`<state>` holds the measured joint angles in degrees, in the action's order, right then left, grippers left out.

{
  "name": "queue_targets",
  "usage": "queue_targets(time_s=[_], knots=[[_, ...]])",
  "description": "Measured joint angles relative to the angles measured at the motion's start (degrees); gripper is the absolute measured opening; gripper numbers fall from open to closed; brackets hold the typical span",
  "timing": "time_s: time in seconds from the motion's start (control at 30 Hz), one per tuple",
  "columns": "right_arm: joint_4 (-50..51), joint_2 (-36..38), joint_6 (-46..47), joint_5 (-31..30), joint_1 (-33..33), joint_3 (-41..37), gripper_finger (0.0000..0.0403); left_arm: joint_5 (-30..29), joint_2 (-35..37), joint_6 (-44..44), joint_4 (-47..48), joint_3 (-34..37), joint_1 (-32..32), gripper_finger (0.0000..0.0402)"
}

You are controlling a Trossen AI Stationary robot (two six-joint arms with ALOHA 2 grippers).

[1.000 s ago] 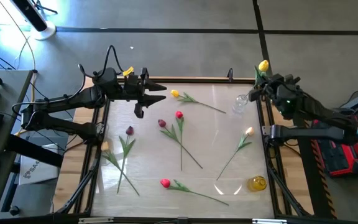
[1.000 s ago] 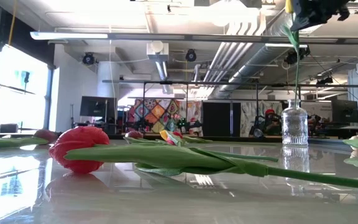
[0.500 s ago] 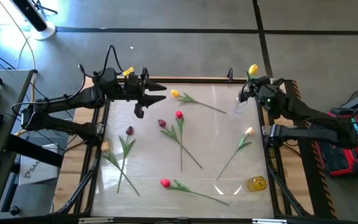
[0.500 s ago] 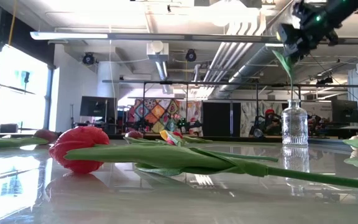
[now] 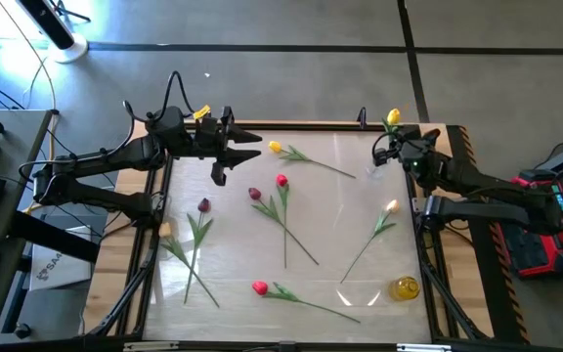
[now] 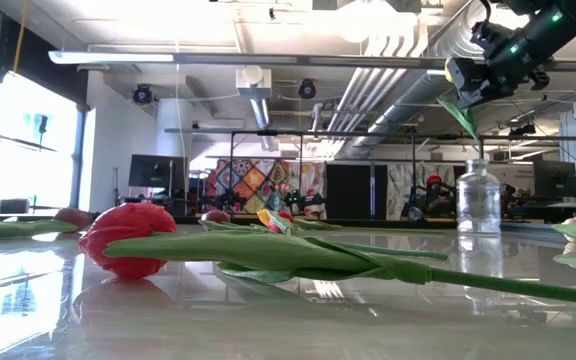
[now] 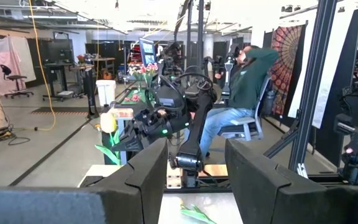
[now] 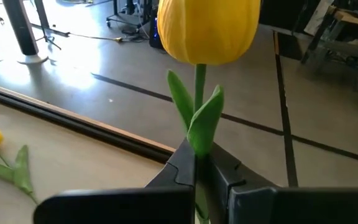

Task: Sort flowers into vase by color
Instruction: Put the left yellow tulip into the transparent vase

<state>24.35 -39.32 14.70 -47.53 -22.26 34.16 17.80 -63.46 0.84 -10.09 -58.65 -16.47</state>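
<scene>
from above, i saw my right gripper [image 5: 396, 149] at the table's [image 5: 350, 244] far right corner, clamped on the stem of a yellow tulip [image 5: 393, 117] whose head stuck out past the table edge. the clear glass vase [image 5: 375, 163] sat just beside that gripper. my left gripper [image 5: 247, 149] hung over the far left part of the table, jaws partly apart and holding nothing. the other flowers lay loose on the table: a yellow one [image 5: 275, 148], two red ones [image 5: 281, 181], two dark ones [image 5: 203, 205] and two peach ones [image 5: 391, 206]. a yellow vase [image 5: 405, 287] lay near the right front corner.

from table height, the right gripper [image 6: 465, 82] was above the clear vase [image 6: 479, 199], a green leaf hanging just over the neck. a red tulip [image 6: 128, 238] lay closest to the camera.

in the left wrist view, my own fingers [image 7: 148, 174] stood apart, empty; a seated person [image 7: 244, 87] showed beyond.

in the right wrist view, the jaws pinched the green stem under the yellow head [image 8: 208, 28].
</scene>
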Motion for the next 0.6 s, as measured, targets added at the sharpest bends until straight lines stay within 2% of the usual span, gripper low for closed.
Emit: queue_targets(time_s=[0.37,0.6], knots=[[2.24,-0.49,0.26,3.39,-2.56,-0.20,0.0000,0.00,0.00,0.00,0.00,0.00,0.00,0.0151],[1.93,-0.94,-1.25,3.47,-3.72,-0.20,0.0000,0.00,0.00,0.00,0.00,0.00,0.02,0.0151]])
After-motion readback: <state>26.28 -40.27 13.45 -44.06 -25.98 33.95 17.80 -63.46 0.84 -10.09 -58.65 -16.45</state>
